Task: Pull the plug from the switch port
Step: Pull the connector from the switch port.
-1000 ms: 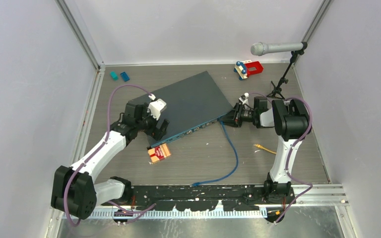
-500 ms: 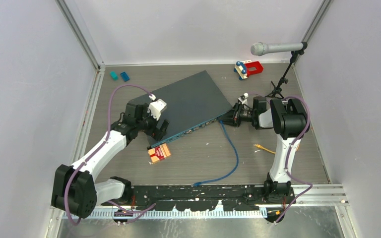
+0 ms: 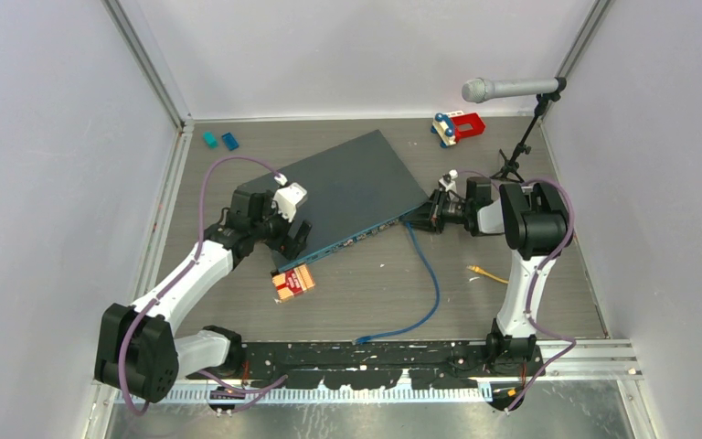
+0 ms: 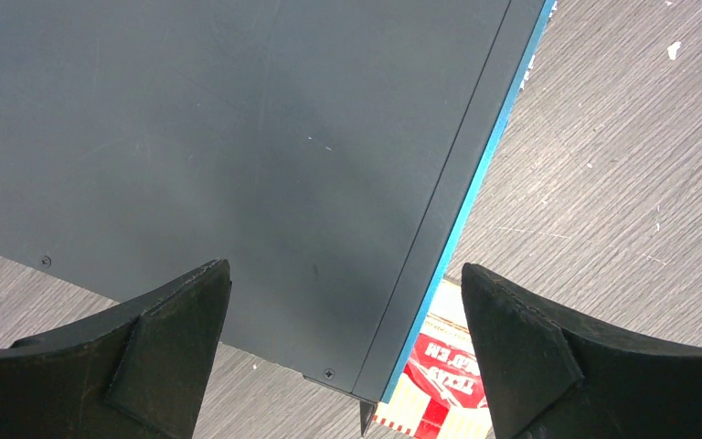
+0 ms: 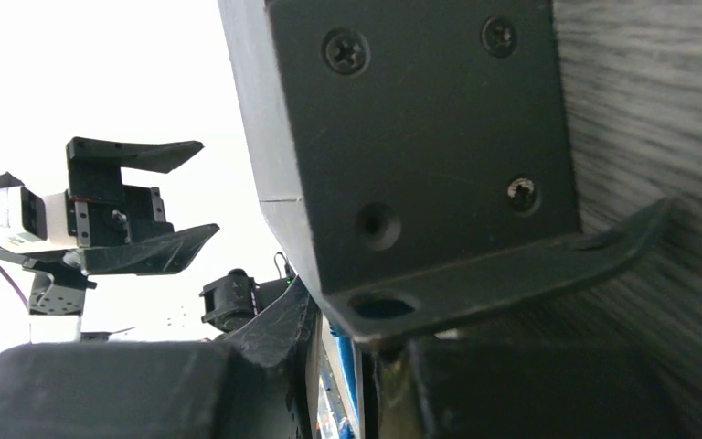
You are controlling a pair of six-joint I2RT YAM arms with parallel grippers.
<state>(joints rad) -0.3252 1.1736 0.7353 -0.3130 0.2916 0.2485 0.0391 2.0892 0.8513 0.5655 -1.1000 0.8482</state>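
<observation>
Barely anything is changing from a second ago. The switch (image 3: 343, 197) is sitting in the same spot, angled across the middle of the table (image 3: 366, 302). The blue cable (image 3: 430, 274) and the red-and-white packet (image 3: 293, 282) aren't moving either. The left arm is staying put, and the only thing I'm noticing is the right arm's upper part shifting a hair sideways and back.

The left end effector (image 3: 291, 240) is hovering over the switch's near-left corner with its jaws spread wide and gripping nothing. In the left wrist view, that corner and the teal front edge are sitting right between the two fingers (image 4: 174, 338), with the packet peeking out from under the corner.

The right end effector (image 3: 423, 219) is pressing in at the switch's right front corner, just where the blue cable is running into the front edge. In the right wrist view the switch's side bracket (image 5: 420, 137) is filling the frame, and a sliver of blue (image 5: 343, 380) is showing low down between the dark fingers. The gap is looking narrow, but I can't tell whether it's actually clamping anything. The plug itself is too small to make out from above.
</observation>
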